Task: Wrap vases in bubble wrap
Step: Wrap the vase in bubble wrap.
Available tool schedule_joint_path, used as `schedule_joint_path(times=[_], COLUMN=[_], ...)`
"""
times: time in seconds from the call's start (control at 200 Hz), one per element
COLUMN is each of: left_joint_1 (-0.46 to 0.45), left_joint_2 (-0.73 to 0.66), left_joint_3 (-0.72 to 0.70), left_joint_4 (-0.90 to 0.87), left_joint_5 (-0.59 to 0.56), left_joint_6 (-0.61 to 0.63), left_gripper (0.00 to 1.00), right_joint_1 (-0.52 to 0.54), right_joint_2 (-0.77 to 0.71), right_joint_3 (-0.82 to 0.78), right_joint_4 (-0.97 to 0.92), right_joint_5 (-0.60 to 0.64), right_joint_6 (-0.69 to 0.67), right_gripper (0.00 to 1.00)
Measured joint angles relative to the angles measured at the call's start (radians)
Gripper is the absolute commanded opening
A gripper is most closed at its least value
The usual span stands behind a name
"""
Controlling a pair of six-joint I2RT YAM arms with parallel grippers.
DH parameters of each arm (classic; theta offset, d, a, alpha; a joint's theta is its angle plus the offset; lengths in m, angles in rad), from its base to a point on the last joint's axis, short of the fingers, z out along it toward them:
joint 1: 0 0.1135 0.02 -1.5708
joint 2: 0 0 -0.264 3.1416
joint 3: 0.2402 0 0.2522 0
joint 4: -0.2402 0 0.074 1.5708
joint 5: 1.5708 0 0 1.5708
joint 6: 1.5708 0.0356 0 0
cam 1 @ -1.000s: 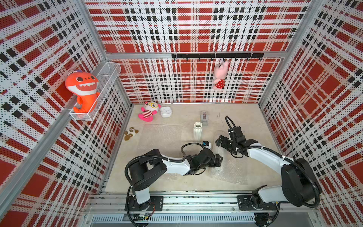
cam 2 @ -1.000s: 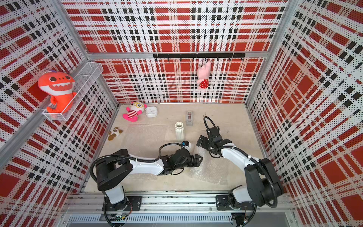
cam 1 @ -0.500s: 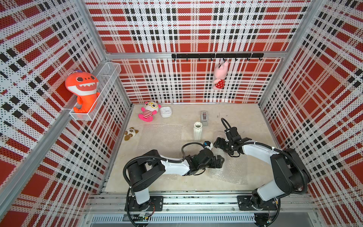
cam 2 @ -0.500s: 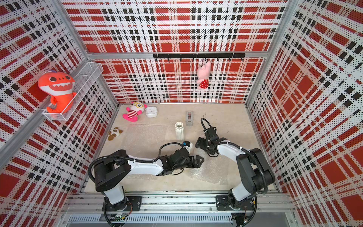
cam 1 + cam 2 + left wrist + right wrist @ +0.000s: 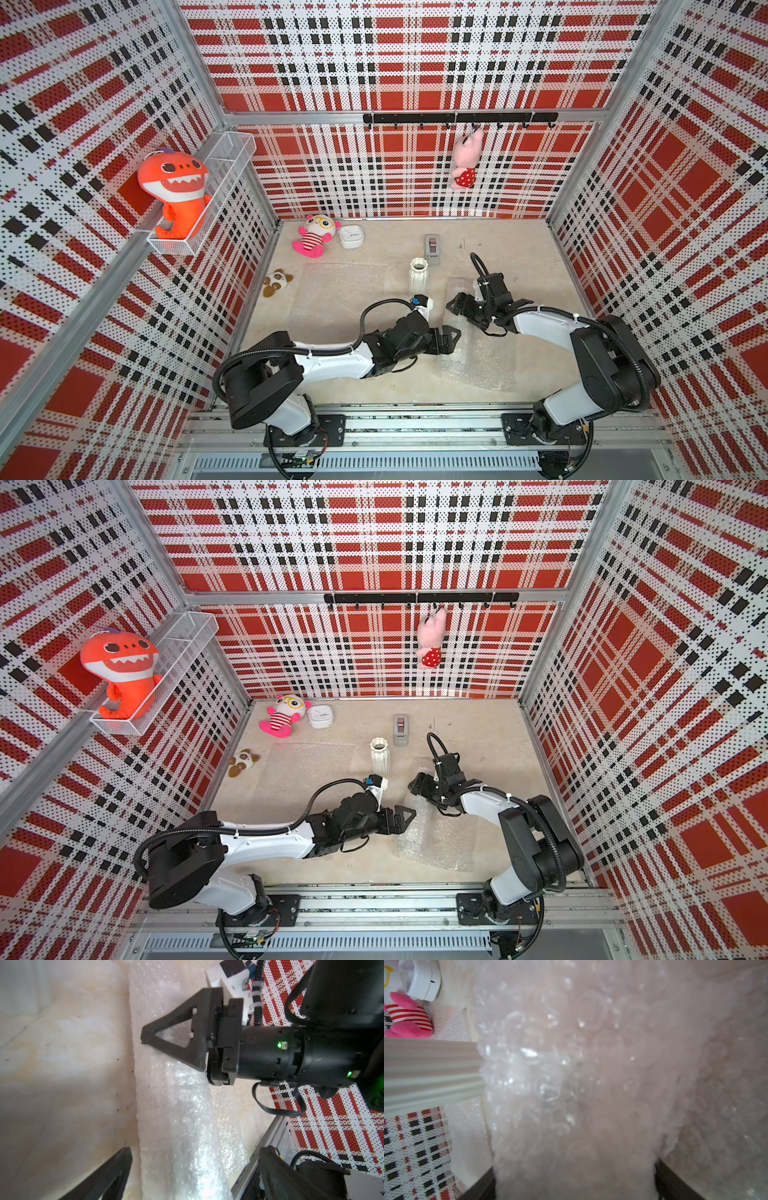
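Spare bubble wrap sheet (image 5: pixel 340 291) flat on worktop, left. Bare vase (image 5: pixel 418 276) upright, centre-far. Left gripper (image 5: pixel 451 340), jaws apart, beside rolled bubble wrap (image 5: pixel 473 357). Right gripper (image 5: pixel 454 306) straddles roll's far end; clamp unclear. Best: pin loose edge, roll snugly.

**Bright above, blurred up close**

In both top views we see bright, even overhead light, soft shadows and bowed edges. In the right wrist view the bubble wrap (image 5: pixel 571 1084) sits too close — milky, out of focus. In the left wrist view it glares white and shadow crosses the floor (image 5: pixel 62 1105).
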Motion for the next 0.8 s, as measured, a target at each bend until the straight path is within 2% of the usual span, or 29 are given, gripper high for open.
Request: schedule_joint_path(times=[0.145, 0.296, 0.561, 0.802], left_joint_1=[0.021, 0.020, -0.020, -0.060], left_joint_2=[-0.024, -0.008, 0.111, 0.192], left_joint_3=[-0.054, -0.058, 0.016, 0.095], left_joint_4=[0.000, 0.000, -0.008, -0.105], left_joint_5=[0.003, 0.016, 0.042, 0.005], left_joint_6=[-0.011, -0.015, -0.010, -0.008], left_gripper=[0.98, 0.98, 0.98, 0.98], right_joint_1=[0.021, 0.022, 0.022, 0.022], right_joint_2=[-0.001, -0.001, -0.001, -0.001], right_joint_3=[-0.066, -0.077, -0.096, -0.105], right_joint_4=[0.131, 0.154, 0.194, 0.212], right_joint_5=[-0.068, -0.076, -0.080, -0.069], right_joint_6=[0.092, 0.100, 0.094, 0.084], right_gripper=[0.73, 0.74, 0.76, 0.81])
